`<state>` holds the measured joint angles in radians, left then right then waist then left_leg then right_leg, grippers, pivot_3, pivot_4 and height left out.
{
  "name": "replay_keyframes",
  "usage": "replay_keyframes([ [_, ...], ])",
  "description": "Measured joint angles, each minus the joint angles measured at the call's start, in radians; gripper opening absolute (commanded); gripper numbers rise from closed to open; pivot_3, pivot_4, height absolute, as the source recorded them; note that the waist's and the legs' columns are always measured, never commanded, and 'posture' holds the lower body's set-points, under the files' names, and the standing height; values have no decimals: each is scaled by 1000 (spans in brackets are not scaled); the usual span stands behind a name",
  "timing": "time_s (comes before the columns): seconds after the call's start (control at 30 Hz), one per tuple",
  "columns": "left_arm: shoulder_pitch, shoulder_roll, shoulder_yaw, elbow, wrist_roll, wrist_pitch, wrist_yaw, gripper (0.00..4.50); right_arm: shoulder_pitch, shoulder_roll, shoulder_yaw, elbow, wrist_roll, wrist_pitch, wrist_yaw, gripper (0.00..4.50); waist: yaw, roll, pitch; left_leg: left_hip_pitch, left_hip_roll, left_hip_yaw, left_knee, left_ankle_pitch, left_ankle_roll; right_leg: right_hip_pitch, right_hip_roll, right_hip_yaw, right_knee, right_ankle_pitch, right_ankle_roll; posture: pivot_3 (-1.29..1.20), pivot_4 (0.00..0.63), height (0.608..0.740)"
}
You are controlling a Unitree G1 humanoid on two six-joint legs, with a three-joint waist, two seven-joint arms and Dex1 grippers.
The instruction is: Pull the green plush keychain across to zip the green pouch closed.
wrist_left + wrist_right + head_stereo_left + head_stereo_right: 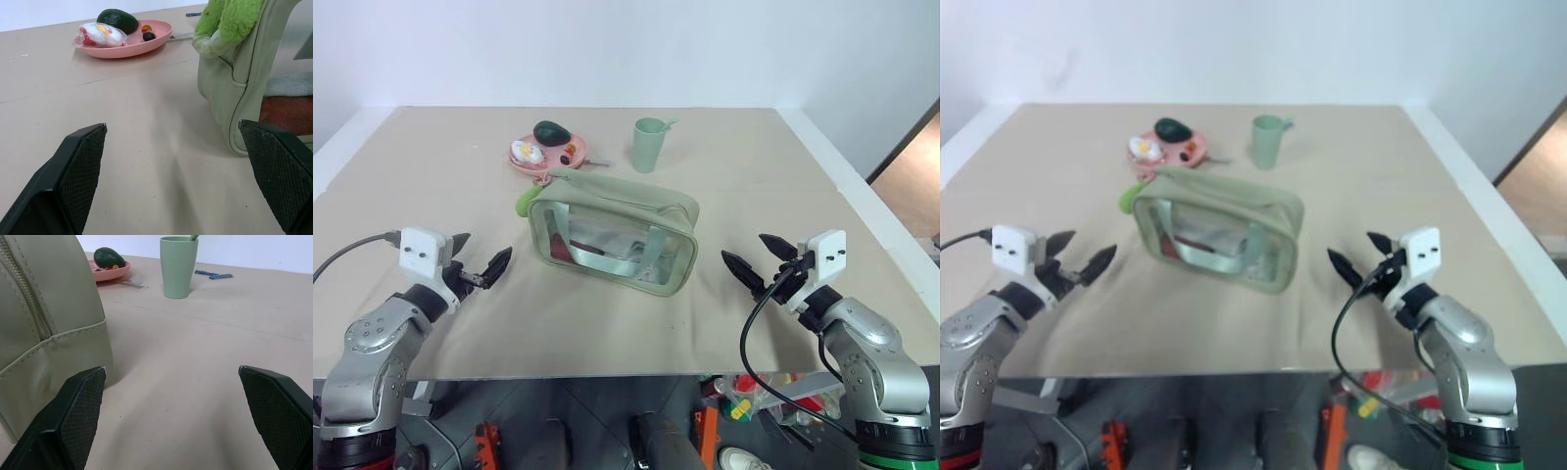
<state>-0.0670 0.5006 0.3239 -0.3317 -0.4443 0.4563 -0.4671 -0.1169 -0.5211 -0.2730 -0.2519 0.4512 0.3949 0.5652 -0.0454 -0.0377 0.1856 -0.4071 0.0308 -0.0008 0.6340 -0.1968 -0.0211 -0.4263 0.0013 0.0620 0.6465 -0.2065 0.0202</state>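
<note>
The tan surface (607, 323) is carrying the green pouch (613, 233) near its middle, long side toward the near edge. Both arms are reaching level over the near edge, flanking the pouch without touching it. The left gripper (478, 258) is holding its fingers spread wide and empty; the right gripper (756, 257) is doing likewise. The green plush keychain (525, 201) is hanging at the pouch's left end, apparently at the zipper's start. A pink plate (548, 157) and pale cup (648, 144) are sitting toward the far edge.

Fuzzy plush keychain (230, 17), matt fabric pouch (617, 201)
</note>
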Motion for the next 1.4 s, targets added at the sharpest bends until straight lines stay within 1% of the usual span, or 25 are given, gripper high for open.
replay_keyframes([
  [0.13, 0, 3, 0, 0, -24, 4, -24, 4473, -4, -17, 5, 21, -5, -4, 29, 4500, 0, 0, 0, 0, 0, 0, 0, 0, 0, 0, 0, 0, 0, 0, 0, 0, 150, 740],
  [0.4, 33, 46, 0, -14, -110, 7, -143, 4473, -14, -19, 12, 51, -4, -5, 64, 4500, 0, 0, 0, 0, 0, 0, 0, 0, 0, 0, 0, 0, 0, 0, 0, 0, 150, 740],
  [0.53, 60, 123, -4, -73, -175, 35, -250, 4473, -14, -58, 11, 50, 36, 44, 111, 4500, -1, 0, 0, 0, 0, 1, 0, 0, 0, 0, 0, 1, 0, 0, 0, 0, 150, 740],
  [0.73, 61, 172, -13, -81, -194, 51, -317, 4473, -40, -73, -12, 50, 66, 67, 119, 4500, -1, 0, 0, 0, 0, 1, 0, 0, 0, -1, 0, 1, 0, 0, 0, 0, 150, 740],
  [0.8, 60, 192, -14, -116, -232, 80, -335, 4473, -98, -123, -52, 49, 120, 119, 119, 4500, -2, 2, 2, -1, 0, 2, 0, 0, 0, -3, -1, 2, 0, 0, 0, 0, 150, 740],
  [0.83, 58, 210, -21, -153, -263, 104, -349, 4473, -139, -181, -78, 46, 153, 156, 131, 4500, -1, 2, 2, -2, -1, 2, 0, 0, 0, -3, -1, 2, 0, 0, 0, 0, 150, 740],
  [0.9, 54, 242, -46, -210, -307, 141, -374, 4473, -204, -259, -104, 3, 205, 218, 152, 4500, -1, 2, 2, -1, -1, 2, 0, 0, 1, -3, -1, 2, 0, -1, 0, 0, 150, 740],
  [0.93, 48, 265, -70, -240, -345, 178, -388, 4473, -254, -288, -96, -48, 260, 277, 158, 4500, -2, 2, 2, -1, 0, 2, 0, -1, 1, -3, 0, 2, 0, -1, 0, 0, 150, 740],
  [1.03, 10, 279, -105, -278, -430, 249, -405, 4473, -316, -294, -41, -160, 378, 386, 167, 4500, -3, 0, 1, -1, 4, 0, -1, -2, 2, -2, 5, 1, 0, -2, -1, 0, 150, 740],
  [1.1, -21, 311, -130, -290, -476, 289, -419, 4473, -322, -293, 47, -245, 470, 476, 175, 4500, -2, 0, 2, -1, 6, -2, -1, -3, 1, -3, 9, 1, 0, -3, -3, 0, 150, 740],
  [1.17, -45, 315, -140, -293, -487, 299, -427, 4473, -322, -272, 99, -281, 512, 517, 168, 4500, -1, 0, 2, -1, 7, -2, -1, -3, 1, -3, 9, 1, 0, -3, -3, 0, 150, 740],
  [1.23, -83, 315, -166, -294, -491, 303, -436, 4473, -323, -229, 151, -288, 497, 508, 147, 4500, -1, 0, 1, -1, 6, -2, 0, -4, 1, -2, 9, 2, 0, -3, -3, 0, 150, 740],
  [1.3, -111, 315, -180, -296, -486, 301, -438, 4500, -328, -218, 209, -270, 420, 466, 140, 3935, -1, 0, 1, -1, 6, 0, 0, -4, 1, -2, 9, 3, 0, -3, -3, 0, 150, 740],
  [1.37, -124, 315, -196, -295, -474, 295, -438, 4500, -344, -208, 235, -225, 362, 437, 128, 3387, -2, 0, 1, -1, 6, 1, 1, -4, 1, -3, 9, 5, 0, -3, -3, 0, 150, 740],
  [1.4, -126, 314, -202, -295, -469, 292, -437, 4500, -354, -194, 238, -193, 336, 425, 120, 2947, -2, 0, 1, -1, 6, 2, 1, -4, 1, -3, 9, 6, 0, -3, -3, 0, 150, 740],
])
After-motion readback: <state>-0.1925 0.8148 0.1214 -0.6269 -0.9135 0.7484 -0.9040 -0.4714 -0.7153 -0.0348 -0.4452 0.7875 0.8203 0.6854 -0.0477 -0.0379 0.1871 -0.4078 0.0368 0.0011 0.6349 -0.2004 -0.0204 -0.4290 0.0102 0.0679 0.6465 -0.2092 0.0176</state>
